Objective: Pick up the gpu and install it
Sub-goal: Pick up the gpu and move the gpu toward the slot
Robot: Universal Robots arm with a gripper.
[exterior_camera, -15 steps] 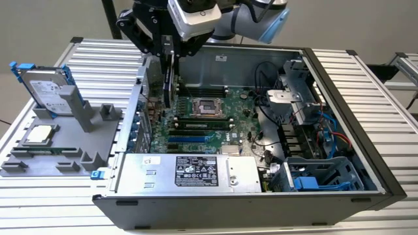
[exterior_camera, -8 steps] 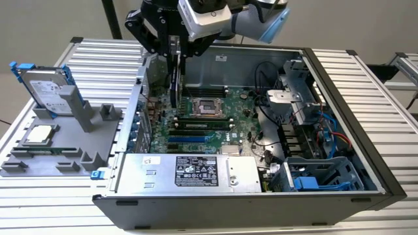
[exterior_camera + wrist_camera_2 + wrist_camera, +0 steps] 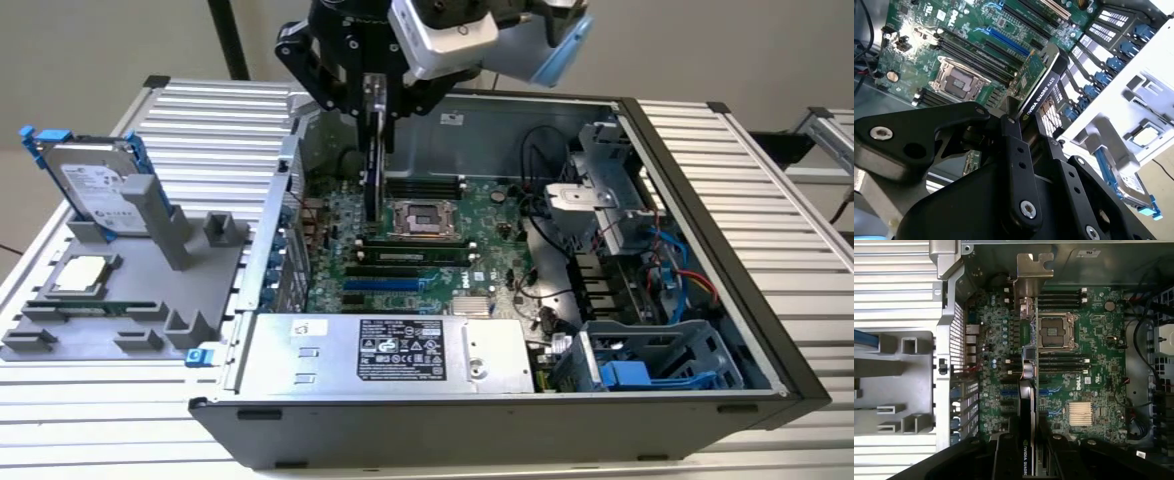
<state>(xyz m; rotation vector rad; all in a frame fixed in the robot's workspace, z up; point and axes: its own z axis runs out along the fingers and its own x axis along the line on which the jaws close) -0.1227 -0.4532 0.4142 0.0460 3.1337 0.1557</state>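
Gripper [image 3: 378, 100] was clamped on gpu [image 3: 375, 170], held edge-on over board [image 3: 454, 255], upper centre of exterior view. Judged: card wanted keeping vertical, its edge square to slots [image 3: 387, 284].

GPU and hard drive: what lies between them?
In the exterior view, the case's wall and the grey holder's posts stand between gpu and hard drive.

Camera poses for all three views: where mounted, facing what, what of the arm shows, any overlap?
Exterior view: off the arm, above the open computer case, looking down into it; wrist and gripper show, holding the gpu edge-on.
Second wrist view: on the wrist, looking obliquely along the fingers at the motherboard.
First wrist view: on the wrist, looking straight down at the motherboard; fingers show.
Shared: all three show the gpu and the CPU socket.
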